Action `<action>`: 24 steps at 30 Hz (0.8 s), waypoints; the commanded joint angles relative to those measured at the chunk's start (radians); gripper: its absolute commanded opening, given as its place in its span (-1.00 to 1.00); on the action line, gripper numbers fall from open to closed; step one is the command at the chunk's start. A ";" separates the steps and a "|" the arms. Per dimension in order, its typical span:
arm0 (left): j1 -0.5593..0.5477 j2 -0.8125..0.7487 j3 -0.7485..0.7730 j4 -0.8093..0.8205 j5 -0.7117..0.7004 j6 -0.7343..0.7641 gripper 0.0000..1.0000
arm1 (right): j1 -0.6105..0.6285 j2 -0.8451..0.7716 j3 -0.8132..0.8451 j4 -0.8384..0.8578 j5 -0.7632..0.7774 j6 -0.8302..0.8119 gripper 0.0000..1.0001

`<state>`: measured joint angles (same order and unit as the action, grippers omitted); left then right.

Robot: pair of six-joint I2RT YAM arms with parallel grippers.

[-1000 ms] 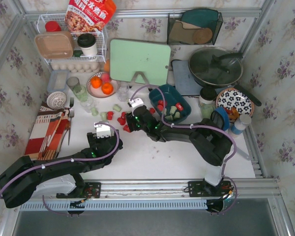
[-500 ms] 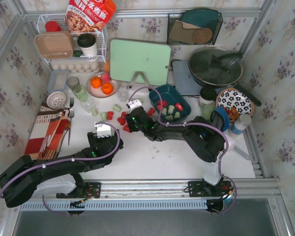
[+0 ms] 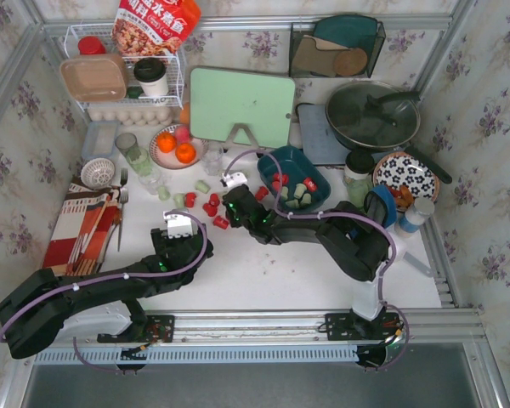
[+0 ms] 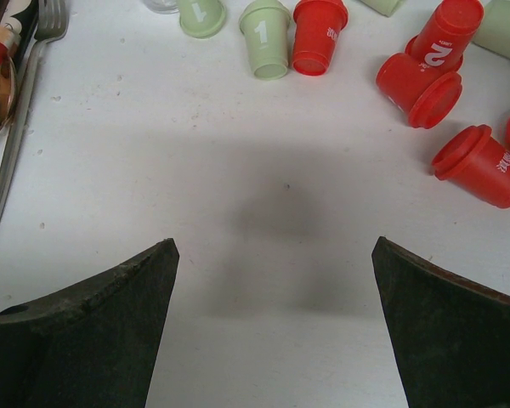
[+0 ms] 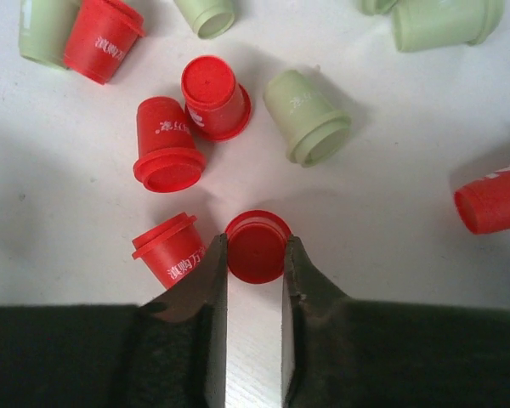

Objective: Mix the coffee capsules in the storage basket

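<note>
Loose red and pale green coffee capsules [image 3: 202, 197] lie on the white table left of the dark teal storage basket [image 3: 282, 155], which holds several more of both colours. My right gripper [image 5: 256, 245] is shut on one upright red capsule [image 5: 257, 228], both fingers pressed to its sides; another red capsule [image 5: 170, 248] lies just to its left. In the top view the right gripper [image 3: 225, 214] sits among the loose capsules. My left gripper [image 4: 274, 241] hangs wide open above bare table, capsules [image 4: 425, 81] ahead of it, nothing between its fingers.
A plate of oranges [image 3: 174, 144] and clear glasses [image 3: 140, 160] stand behind the capsules. A green cutting board [image 3: 242, 106], a lidded pan [image 3: 372, 115] and a patterned plate [image 3: 405, 174] line the back and right. Cutlery on a striped cloth [image 3: 89, 221] lies left.
The right gripper's jaws have closed from half open onto the red capsule, after the arm shifted slightly left. The left arm has not moved.
</note>
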<state>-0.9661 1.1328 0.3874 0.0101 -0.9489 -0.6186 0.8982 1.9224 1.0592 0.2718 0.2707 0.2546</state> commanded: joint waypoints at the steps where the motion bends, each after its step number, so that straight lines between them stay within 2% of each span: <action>1: 0.001 -0.002 0.004 -0.002 -0.024 -0.002 0.99 | 0.001 -0.048 -0.007 0.007 0.067 -0.008 -0.76; 7: 0.001 -0.003 0.004 -0.004 -0.025 -0.004 0.98 | -0.002 -0.213 -0.061 0.032 0.201 -0.091 -0.83; 12: 0.001 -0.003 0.004 -0.004 -0.025 -0.004 0.99 | -0.001 -0.334 -0.107 0.045 0.406 -0.176 -0.85; 17: 0.001 -0.003 0.005 -0.005 -0.025 -0.004 0.98 | -0.027 -0.399 -0.212 0.175 0.638 -0.272 -0.81; 21: 0.001 -0.001 0.007 -0.007 -0.025 -0.004 0.98 | -0.098 -0.393 -0.208 0.059 0.660 -0.205 -0.80; 24: 0.001 -0.001 0.007 -0.008 -0.027 -0.004 0.98 | -0.165 -0.379 -0.209 -0.026 0.594 -0.124 -0.80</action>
<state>-0.9661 1.1328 0.3874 0.0097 -0.9504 -0.6189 0.7910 1.5314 0.8513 0.3424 0.8558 0.0452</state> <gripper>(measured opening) 0.991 0.324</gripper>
